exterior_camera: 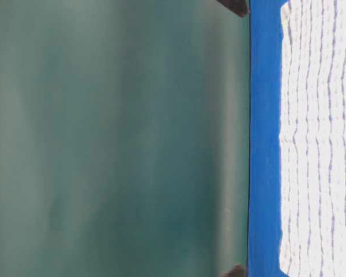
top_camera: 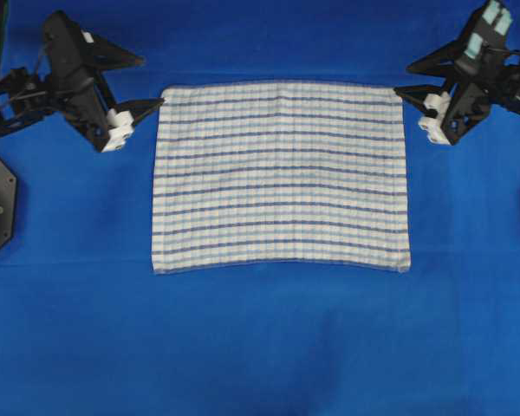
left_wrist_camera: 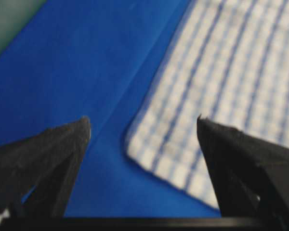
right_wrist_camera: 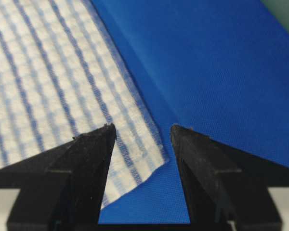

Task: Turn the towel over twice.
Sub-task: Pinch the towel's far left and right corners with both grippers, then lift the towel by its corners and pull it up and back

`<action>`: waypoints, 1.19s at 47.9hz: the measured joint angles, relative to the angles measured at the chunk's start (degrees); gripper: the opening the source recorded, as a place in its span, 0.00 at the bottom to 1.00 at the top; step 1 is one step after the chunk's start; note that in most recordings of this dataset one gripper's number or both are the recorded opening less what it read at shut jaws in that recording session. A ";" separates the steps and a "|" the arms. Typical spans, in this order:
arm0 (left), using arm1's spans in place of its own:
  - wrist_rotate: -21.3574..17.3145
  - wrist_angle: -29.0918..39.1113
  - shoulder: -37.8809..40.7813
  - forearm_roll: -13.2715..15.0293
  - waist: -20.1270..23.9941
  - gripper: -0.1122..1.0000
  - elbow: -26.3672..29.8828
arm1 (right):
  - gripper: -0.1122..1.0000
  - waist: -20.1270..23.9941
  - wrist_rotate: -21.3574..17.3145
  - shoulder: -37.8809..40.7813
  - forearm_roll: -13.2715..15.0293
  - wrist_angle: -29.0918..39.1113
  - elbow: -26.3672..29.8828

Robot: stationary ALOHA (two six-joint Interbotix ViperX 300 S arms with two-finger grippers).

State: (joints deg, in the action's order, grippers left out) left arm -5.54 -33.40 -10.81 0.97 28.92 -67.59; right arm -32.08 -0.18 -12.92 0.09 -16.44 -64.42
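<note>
Towel (top_camera: 282, 178): white with thin dark-blue and light-blue stripes, lying flat and spread out in the middle of the bench, stripes running side to side in the overhead view.
Blue sheet (top_camera: 260, 347): plain, covers the bench under the towel; a faint crease runs off from the towel's corner in both wrist views.
Left pincer (top_camera: 147, 82): jaws spread wide, nothing between them; lower fingertip right at the towel's far left corner, contact uncertain. In the left wrist view that corner (left_wrist_camera: 149, 149) lies flat between the two dark fingertips.
Right pincer (top_camera: 406, 78): jaws apart, empty; poised at the towel's far right corner. In the right wrist view the corner tip (right_wrist_camera: 156, 159) sits between the fingers, lying flat on the sheet.
Table-level view: towel edge (exterior_camera: 317, 138) flat on the sheet, green wall behind.
</note>
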 measured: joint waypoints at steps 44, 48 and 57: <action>-0.18 2.55 17.67 0.00 2.81 0.13 6.06 | 0.15 -2.81 0.53 15.91 0.18 -5.45 3.16; -0.09 2.81 17.58 0.00 2.90 0.13 6.33 | 0.15 -2.81 0.35 15.91 0.09 -5.54 3.16; -0.62 4.13 15.91 0.00 2.99 0.13 7.73 | 0.15 -3.25 0.00 14.41 -0.88 -4.83 2.99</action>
State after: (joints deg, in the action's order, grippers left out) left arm -6.15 -29.27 5.10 0.97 31.90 -59.85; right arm -35.33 -0.18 1.49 -0.79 -21.27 -61.44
